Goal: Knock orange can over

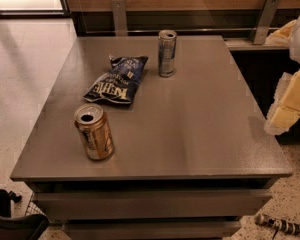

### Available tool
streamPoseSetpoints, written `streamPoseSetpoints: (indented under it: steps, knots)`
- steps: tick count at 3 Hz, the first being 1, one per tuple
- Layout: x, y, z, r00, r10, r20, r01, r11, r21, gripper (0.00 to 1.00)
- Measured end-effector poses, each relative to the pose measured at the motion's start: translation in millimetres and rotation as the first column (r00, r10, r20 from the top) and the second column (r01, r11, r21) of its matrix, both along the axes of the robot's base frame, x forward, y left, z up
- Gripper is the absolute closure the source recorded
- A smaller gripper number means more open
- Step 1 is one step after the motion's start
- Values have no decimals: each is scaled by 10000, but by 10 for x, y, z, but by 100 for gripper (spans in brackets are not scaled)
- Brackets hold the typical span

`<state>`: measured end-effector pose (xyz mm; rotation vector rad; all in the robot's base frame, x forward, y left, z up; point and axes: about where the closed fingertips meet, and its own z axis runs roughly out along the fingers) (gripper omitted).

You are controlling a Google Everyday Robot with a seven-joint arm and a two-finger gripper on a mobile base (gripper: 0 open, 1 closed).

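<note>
Orange can [94, 132] upright near front-left corner of grey table [200, 134], opened top showing, nothing touching it. Just behind it a dark blue chip bag [116, 81] lies flat; farther back, near the far edge, a slim silver-blue can [166, 53] stands upright. Gripper [284, 115] hangs off the table's right side, well apart from the orange can; it is open.
</note>
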<state>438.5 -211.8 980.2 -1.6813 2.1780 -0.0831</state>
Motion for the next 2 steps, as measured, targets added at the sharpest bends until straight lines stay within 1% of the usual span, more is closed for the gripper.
streamPoseSetpoints:
  steps: [1, 2]
  knots:
    - [35, 116, -132, 9997, 197, 145, -210, 9955, 924, 0]
    - [173, 363, -541, 9955, 810, 489, -914, 9578, 2727, 0]
